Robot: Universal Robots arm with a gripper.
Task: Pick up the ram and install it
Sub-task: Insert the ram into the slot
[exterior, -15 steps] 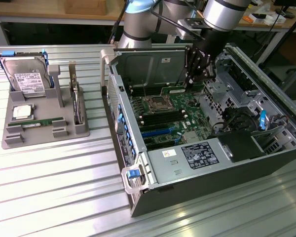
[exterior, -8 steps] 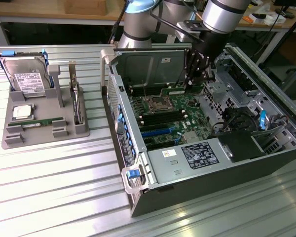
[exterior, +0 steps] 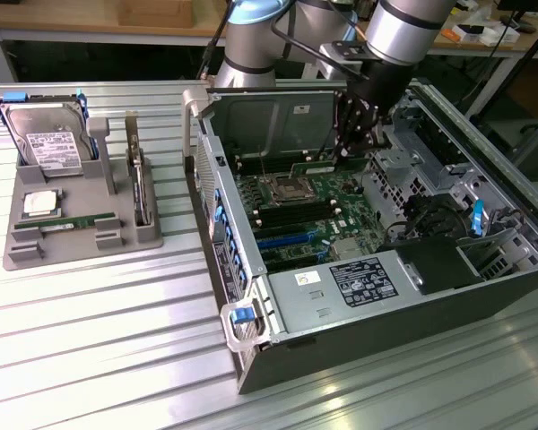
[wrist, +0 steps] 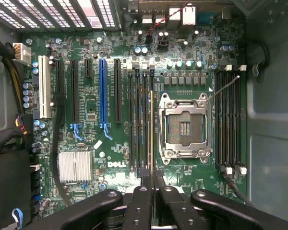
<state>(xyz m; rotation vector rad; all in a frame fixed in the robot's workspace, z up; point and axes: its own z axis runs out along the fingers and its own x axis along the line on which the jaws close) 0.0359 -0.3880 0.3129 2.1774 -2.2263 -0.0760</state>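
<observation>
My gripper (exterior: 354, 143) hangs inside the open computer case (exterior: 386, 340), over the green motherboard (exterior: 309, 210). It is shut on the ram (wrist: 151, 124), which the wrist view shows edge-on as a thin pale line running away from the fingertips. The stick lies along the black memory slots (wrist: 138, 120) beside the empty CPU socket (wrist: 185, 127); whether it touches a slot I cannot tell. In the exterior view the ram (exterior: 327, 167) is a green strip level under the fingers.
A grey tray (exterior: 18, 255) on the exterior view's left holds a silver hard drive (exterior: 49, 134), a square CPU chip (exterior: 40, 202) and a green stick (exterior: 72, 220). Case walls, a drive cage (exterior: 430, 260) and cables surround the board. More memory slots (wrist: 229, 120) lie past the socket.
</observation>
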